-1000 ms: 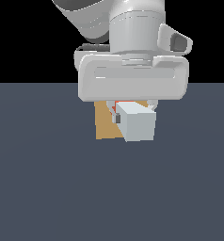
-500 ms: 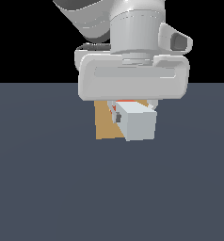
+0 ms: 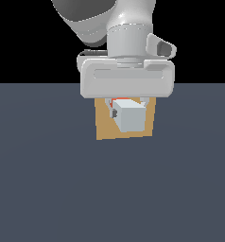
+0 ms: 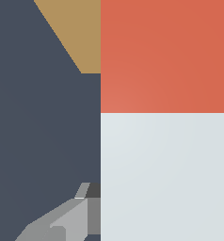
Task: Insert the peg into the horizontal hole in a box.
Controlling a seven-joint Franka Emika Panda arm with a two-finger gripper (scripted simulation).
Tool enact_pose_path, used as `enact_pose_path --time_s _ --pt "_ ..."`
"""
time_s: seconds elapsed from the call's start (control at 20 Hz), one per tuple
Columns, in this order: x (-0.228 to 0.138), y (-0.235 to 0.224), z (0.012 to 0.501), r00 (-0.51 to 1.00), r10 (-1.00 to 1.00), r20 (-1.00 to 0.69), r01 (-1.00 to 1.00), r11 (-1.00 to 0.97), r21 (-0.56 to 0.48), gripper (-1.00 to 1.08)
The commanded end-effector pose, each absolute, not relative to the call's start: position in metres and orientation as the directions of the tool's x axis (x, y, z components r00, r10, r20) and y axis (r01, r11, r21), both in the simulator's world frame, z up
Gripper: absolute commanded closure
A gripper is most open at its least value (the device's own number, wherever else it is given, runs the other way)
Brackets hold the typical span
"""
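- Closest to the exterior camera was the peg (image 3: pixel 131 118), its white-grey square end facing out near the middle of the frame, with just a sliver of the red-orange end showing behind its top edge.
- The gripper (image 3: pixel 127 108) was clamped on the peg, a dark finger pad (image 3: pixel 114 113) pressed against the side toward the exterior view's left. The other finger was mostly hidden.
- Up close in the wrist view the peg (image 4: pixel 165 117) pretty much filled the right half of the picture, red-orange part meeting white-grey part, one grey finger (image 4: pixel 69 219) poking in beside it.
- Right behind the peg sat the tan box (image 3: pixel 103 127), centre frame, on the dark grey floor (image 3: pixel 48 179).
- Couldn't see the hole, the peg and hand covered that part of the box face.
- In front of the box, the arm's big white hand body (image 3: pixel 127 80) hung over the box's top edge.
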State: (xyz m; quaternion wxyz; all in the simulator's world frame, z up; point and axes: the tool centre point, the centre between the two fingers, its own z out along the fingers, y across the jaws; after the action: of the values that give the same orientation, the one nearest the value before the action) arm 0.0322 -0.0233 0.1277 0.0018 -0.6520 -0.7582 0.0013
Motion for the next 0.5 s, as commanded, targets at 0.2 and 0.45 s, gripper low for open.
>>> enact_pose_path --time_s 0.2,0.45 --pt "0.026 0.03 0.132 -0.152 0.988 0.0 0.988 0.152 0.004 1.08" --pt "0.024 0.049 0.132 -0.152 0.988 0.0 0.988 0.152 0.004 1.08"
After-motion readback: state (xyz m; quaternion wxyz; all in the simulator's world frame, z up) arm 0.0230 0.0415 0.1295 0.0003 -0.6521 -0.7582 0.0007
